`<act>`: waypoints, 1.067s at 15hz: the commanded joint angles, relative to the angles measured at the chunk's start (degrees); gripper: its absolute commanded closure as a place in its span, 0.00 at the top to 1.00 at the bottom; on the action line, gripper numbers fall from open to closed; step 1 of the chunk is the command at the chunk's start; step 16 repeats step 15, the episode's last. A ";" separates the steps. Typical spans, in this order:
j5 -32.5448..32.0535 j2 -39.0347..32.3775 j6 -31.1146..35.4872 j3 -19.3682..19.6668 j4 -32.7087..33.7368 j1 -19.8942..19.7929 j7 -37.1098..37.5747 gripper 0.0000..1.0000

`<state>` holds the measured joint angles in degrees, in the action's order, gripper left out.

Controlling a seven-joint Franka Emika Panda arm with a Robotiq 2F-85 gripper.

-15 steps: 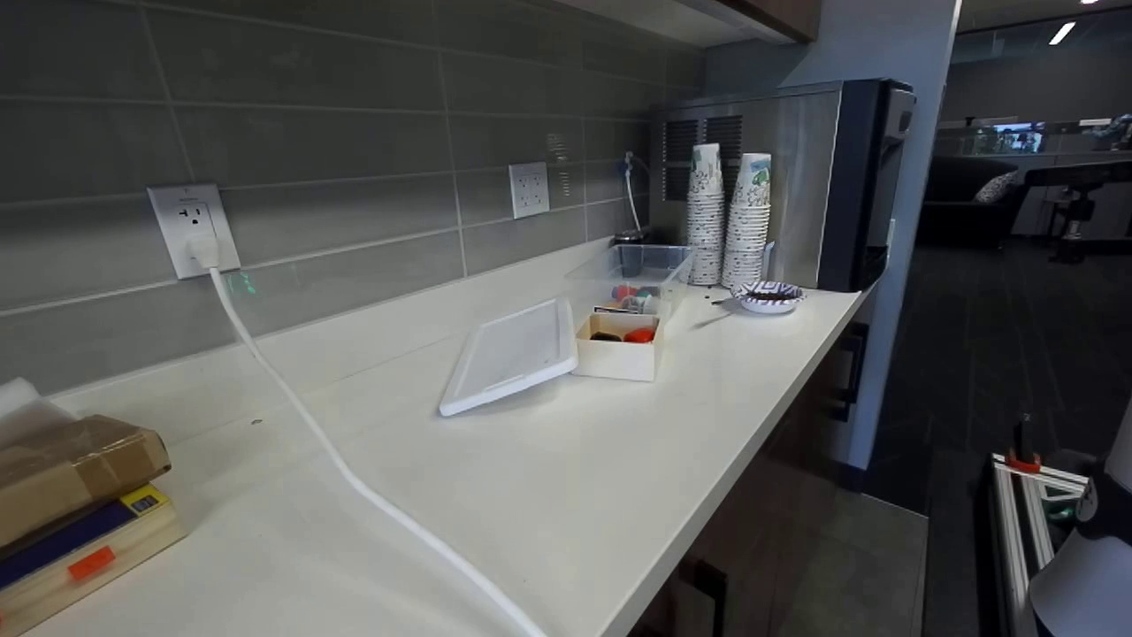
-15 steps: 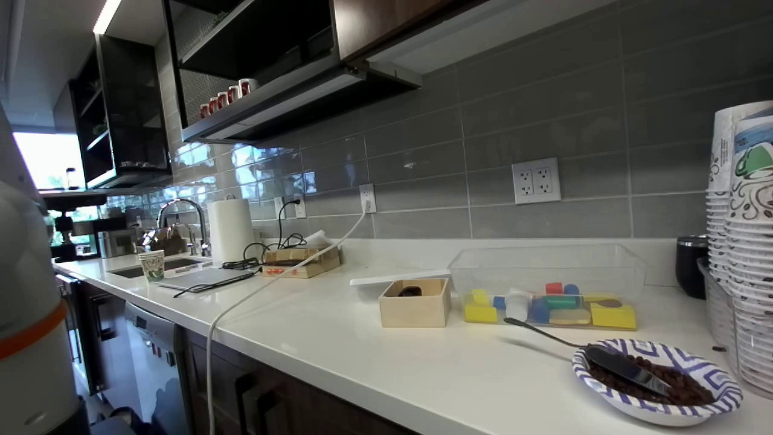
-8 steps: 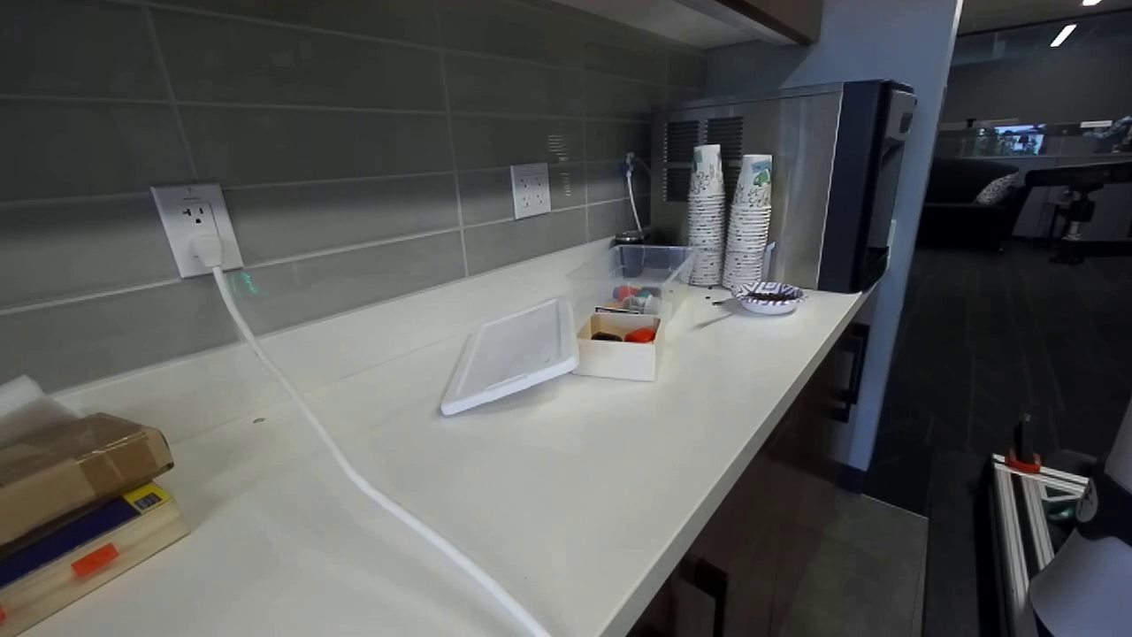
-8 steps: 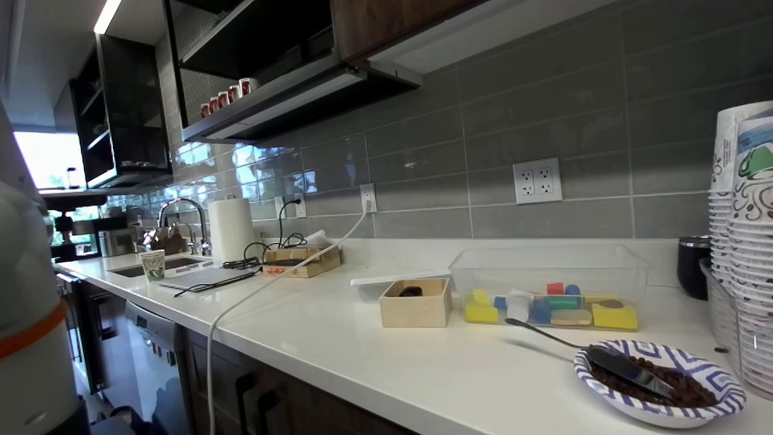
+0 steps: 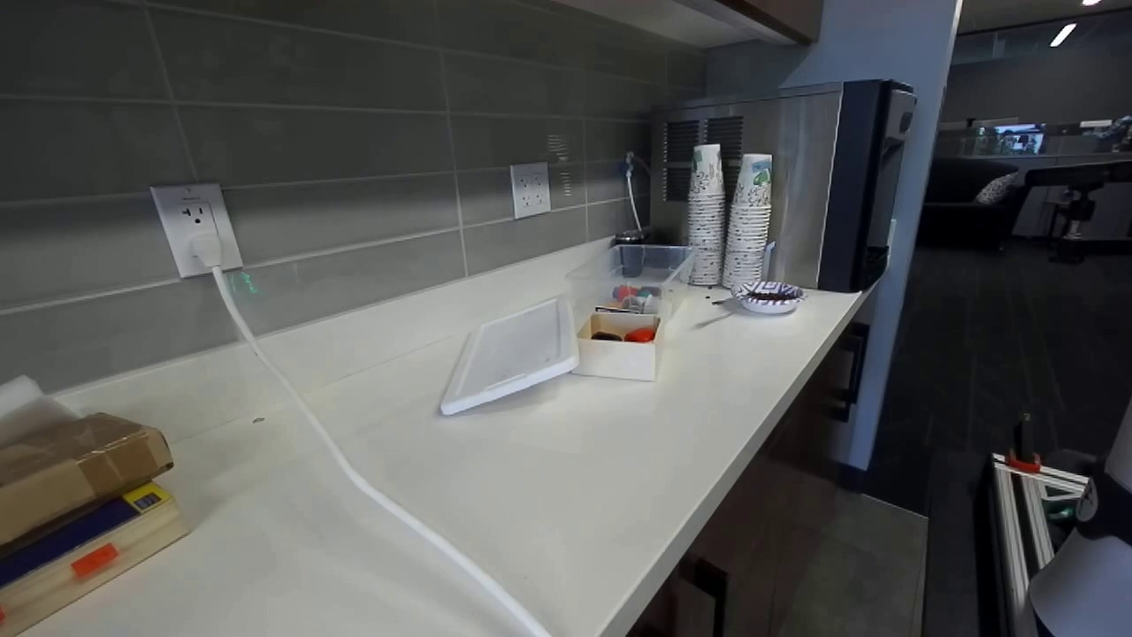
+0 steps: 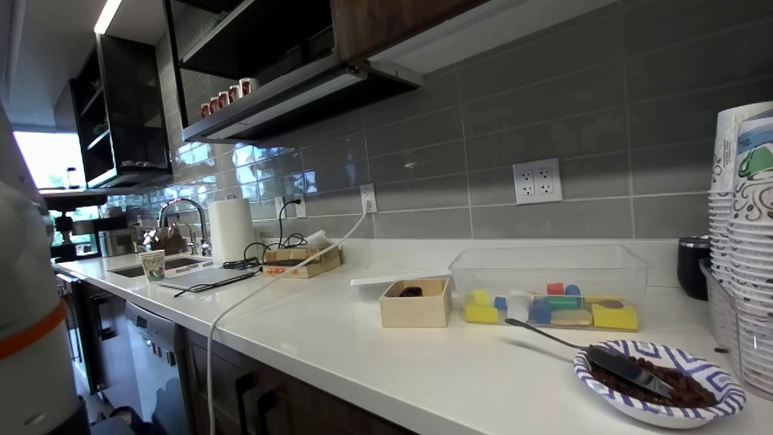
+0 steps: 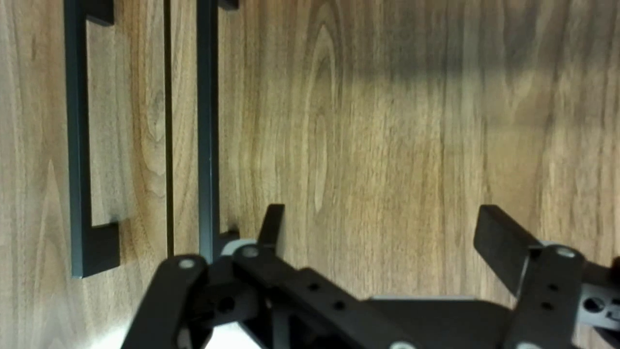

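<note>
Black bar handle point(image 7: 208, 126) near the gripper point(image 7: 380, 217).
Jaws wide apart, holding nothing; handle on wooden door point(image 7: 373, 121), outside the jaws' gap. Sideways moves want care: depth to handle unclear.

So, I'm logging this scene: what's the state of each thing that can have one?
Gripper: open, holding nothing
Lower cabinet doors: shut
White plug: plugged in
Black plug: plugged in
Four-socket outlet: nothing plugged in
Clear bin: uncovered, not empty
White lid: tilted
Wooden box: uncovered, not empty
Patterned bowl: not empty
Cup stacks: upright
</note>
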<state>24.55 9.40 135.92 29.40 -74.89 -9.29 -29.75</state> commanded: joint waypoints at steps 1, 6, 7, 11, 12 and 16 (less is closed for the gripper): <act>-1.37 1.25 -5.66 -1.45 -0.24 -1.38 2.38 1.00; -5.29 4.27 -9.96 -2.20 -3.13 -0.79 4.18 1.00; -5.97 4.89 -11.41 -2.37 -3.52 -0.76 4.12 1.00; -4.21 2.81 -10.79 -1.54 -1.55 -0.86 2.88 1.00; -4.26 2.94 -10.82 -1.54 -1.64 -0.83 2.89 1.00; -4.34 2.98 -10.83 -1.60 -1.77 -0.82 2.89 1.00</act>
